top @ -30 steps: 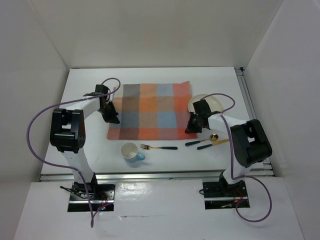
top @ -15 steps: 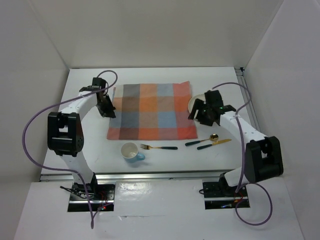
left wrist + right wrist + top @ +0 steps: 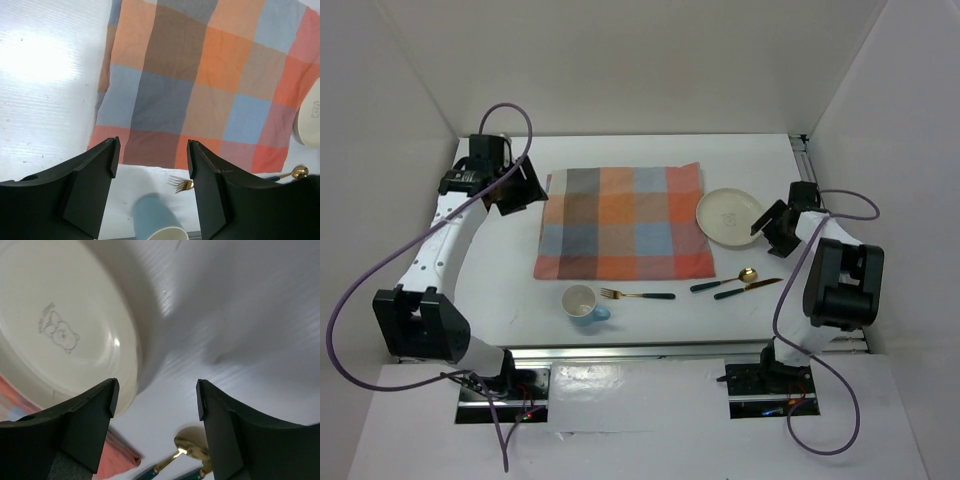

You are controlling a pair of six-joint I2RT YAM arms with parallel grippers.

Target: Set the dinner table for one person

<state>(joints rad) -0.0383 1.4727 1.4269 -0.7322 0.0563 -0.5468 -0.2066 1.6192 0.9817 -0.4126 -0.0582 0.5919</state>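
Top view: the large white rectangular dinner table (image 3: 620,150) carries an orange, blue and grey checked cloth mat (image 3: 623,222). A cream round plate (image 3: 728,215) lies empty just beside the mat's right edge, and a pale-blue cup (image 3: 582,302) stands empty nearside.
Left wrist: the left gripper (image 3: 153,147) is spread above the mat, holding nothing.
Right wrist: the right gripper (image 3: 156,390) is spread and empty. The plate bears a small bear outline (image 3: 57,332).

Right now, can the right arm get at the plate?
Probably yes: the right pincer hangs open just beside the plate, with only bare dinner table between them.
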